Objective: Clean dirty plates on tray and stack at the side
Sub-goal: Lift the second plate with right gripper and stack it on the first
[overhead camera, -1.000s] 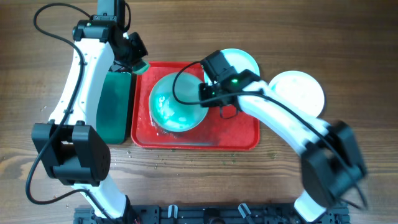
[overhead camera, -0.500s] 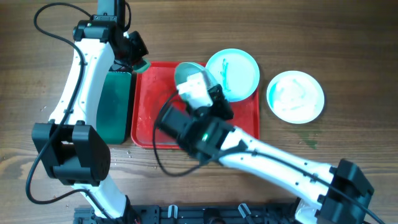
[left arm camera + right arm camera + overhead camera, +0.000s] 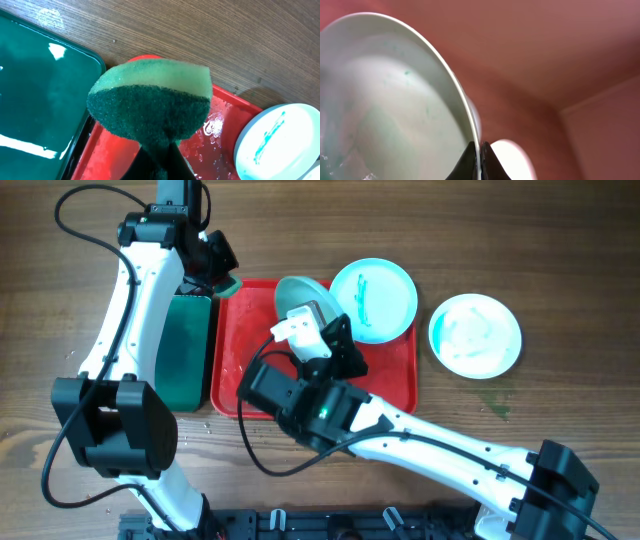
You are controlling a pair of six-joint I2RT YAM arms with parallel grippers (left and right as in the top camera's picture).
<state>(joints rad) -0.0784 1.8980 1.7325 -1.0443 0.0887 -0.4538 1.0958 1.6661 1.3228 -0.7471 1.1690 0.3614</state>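
Observation:
The red tray (image 3: 385, 385) lies mid-table, wet. My right gripper (image 3: 305, 312) is shut on the rim of a pale aqua plate (image 3: 296, 293), holding it tilted on edge above the tray's far part. In the right wrist view the fingertips (image 3: 479, 157) pinch the rim, and the plate's face (image 3: 395, 100) shows faint green specks. A second aqua plate (image 3: 373, 300) with a green streak lies over the tray's far right corner. A whitish plate (image 3: 476, 335) lies on the table to the right. My left gripper (image 3: 224, 280) is shut on a green sponge (image 3: 150, 100) over the tray's far left corner.
A dark green tray (image 3: 185, 350) lies left of the red tray, touching it; it also shows in the left wrist view (image 3: 40, 85). My right arm (image 3: 420, 440) crosses over the tray's front edge. Small crumbs lie on the wood near the front.
My right gripper has lifted the aqua plate off the tray's middle and tipped it onto its edge, with the arm swinging to the front. The left arm has not moved.

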